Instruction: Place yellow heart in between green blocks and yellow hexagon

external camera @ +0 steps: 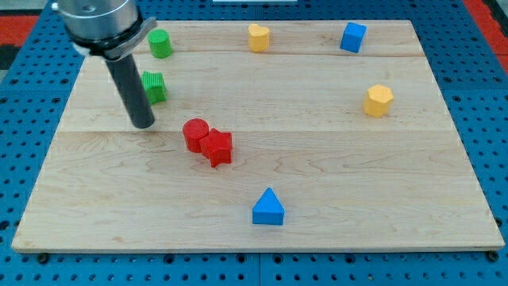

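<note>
The yellow heart (259,36) lies near the view's top, middle of the board. The yellow hexagon (379,100) is at the view's right. A green cylinder (161,44) sits at the top left and a green star-like block (154,86) just below it. My tip (144,123) rests on the board just below and left of the lower green block, close to it, far left of the yellow heart.
A red cylinder (195,134) and a red star-like block (217,148) touch near the board's middle. A blue triangle (268,208) lies toward the bottom. A blue cube (353,37) is at the top right. The wooden board (357,199) lies on a blue pegboard.
</note>
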{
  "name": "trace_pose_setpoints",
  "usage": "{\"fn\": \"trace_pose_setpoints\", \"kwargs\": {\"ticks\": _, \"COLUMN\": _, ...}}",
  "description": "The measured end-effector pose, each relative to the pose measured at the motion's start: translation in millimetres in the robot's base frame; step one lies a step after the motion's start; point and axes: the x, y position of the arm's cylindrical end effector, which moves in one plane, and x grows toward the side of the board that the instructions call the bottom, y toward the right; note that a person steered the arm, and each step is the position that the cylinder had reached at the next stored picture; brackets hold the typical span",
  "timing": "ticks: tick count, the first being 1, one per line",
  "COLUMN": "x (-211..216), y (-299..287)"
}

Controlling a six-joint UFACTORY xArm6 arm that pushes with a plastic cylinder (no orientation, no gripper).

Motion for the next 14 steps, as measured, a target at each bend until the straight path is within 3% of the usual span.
{"fn": "trace_pose_setpoints", "kwargs": {"ticks": 4, "x": -118.6, "y": -12.2}}
{"fn": "trace_pose_setpoints", "kwargs": {"ticks": 5, "x": -98.0, "y": 64.6}}
{"fn": "trace_pose_setpoints", "kwargs": {"ticks": 6, "x": -116.7, "y": 101.0}}
{"fn": "trace_pose_setpoints", "kwargs": {"ticks": 7, "x": -164.3, "y": 54.3}}
{"fn": "trace_pose_setpoints", "kwargs": {"ticks": 8, "x": -221.6, "y": 60.6}}
{"fn": "trace_pose_setpoints", "kwargs": {"ticks": 9, "x": -223.8, "y": 124.4}}
{"fn": "trace_pose_setpoints", "kwargs": {"ticks": 10, "x": -194.1, "y": 169.7}}
{"fn": "trace_pose_setpoints", "kwargs": {"ticks": 13, "x": -125.1, "y": 184.7}}
{"fn": "trace_pose_setpoints", "kwargs": {"ticks": 14, "x": -104.5, "y": 237.4}}
